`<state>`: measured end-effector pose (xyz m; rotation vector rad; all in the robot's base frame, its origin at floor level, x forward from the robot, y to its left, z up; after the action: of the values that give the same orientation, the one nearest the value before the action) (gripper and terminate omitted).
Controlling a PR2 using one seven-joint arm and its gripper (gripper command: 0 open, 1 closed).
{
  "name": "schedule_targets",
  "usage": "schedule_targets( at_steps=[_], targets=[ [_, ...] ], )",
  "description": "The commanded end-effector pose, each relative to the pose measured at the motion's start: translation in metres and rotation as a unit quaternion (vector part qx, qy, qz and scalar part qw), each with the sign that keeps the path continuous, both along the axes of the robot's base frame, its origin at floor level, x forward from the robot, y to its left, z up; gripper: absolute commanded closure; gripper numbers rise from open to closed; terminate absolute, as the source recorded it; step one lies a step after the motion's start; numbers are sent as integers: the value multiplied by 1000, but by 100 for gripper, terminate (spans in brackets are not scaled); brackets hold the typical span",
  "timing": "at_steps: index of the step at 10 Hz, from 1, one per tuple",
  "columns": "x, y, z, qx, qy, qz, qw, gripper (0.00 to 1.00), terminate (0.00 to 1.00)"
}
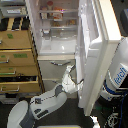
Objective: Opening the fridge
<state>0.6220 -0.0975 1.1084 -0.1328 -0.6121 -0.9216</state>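
The tall white fridge (60, 30) fills the middle of the exterior view. Its large upper door (97, 45) is swung wide open toward the exterior view's right, showing lit shelves with food inside. Below the open compartment is a closed lower drawer (52, 67). My white arm (45, 100) comes up from the bottom left. My gripper (74, 76) is at the lower inner edge of the open door, against or right beside it. The picture is too coarse to show how the jaws stand.
A tan wooden drawer cabinet (17, 57) stands against the fridge on the exterior view's left, with one low drawer pulled out a little. A white and blue cylindrical body (116, 72) is behind the open door on the right. Cables lie on the floor at the bottom right.
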Motion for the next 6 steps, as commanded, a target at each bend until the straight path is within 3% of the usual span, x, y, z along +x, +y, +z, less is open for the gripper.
schedule_targets(
  at_steps=[1,3,5,6],
  targets=[
    [-396,-636,101,114,161,-375,906,0,0],
    [-370,-602,91,109,150,-375,909,0,0],
    [-295,-393,64,97,101,-413,900,0,0],
    [-252,-298,43,95,102,-378,915,0,0]
  ],
)
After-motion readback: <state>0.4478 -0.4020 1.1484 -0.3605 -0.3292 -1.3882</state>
